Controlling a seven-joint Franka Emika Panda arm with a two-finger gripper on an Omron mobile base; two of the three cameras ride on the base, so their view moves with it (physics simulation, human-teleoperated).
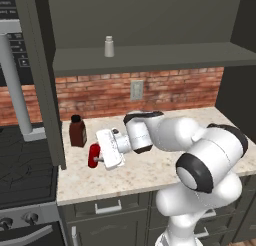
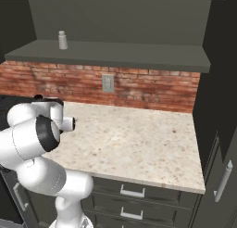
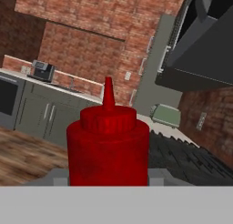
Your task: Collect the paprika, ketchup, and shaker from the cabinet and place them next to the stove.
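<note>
Ketchup [image 1: 93,155], a slim bright red squeeze bottle, is roughly upright at centre left of the left base view, pinched in the gripper [image 1: 100,155] just above the speckled counter [image 1: 150,175]; in the hand view it [image 3: 108,145] fills the lower centre, nozzle pointing toward the top of the frame. Paprika [image 1: 77,131], dark with a black cap, stands upright on the counter just up and left of the ketchup. Shaker [image 1: 109,46] stands on the cabinet [image 1: 150,57] shelf, upper centre. Stove [image 1: 25,175] occupies the lower left, beside the counter edge.
</note>
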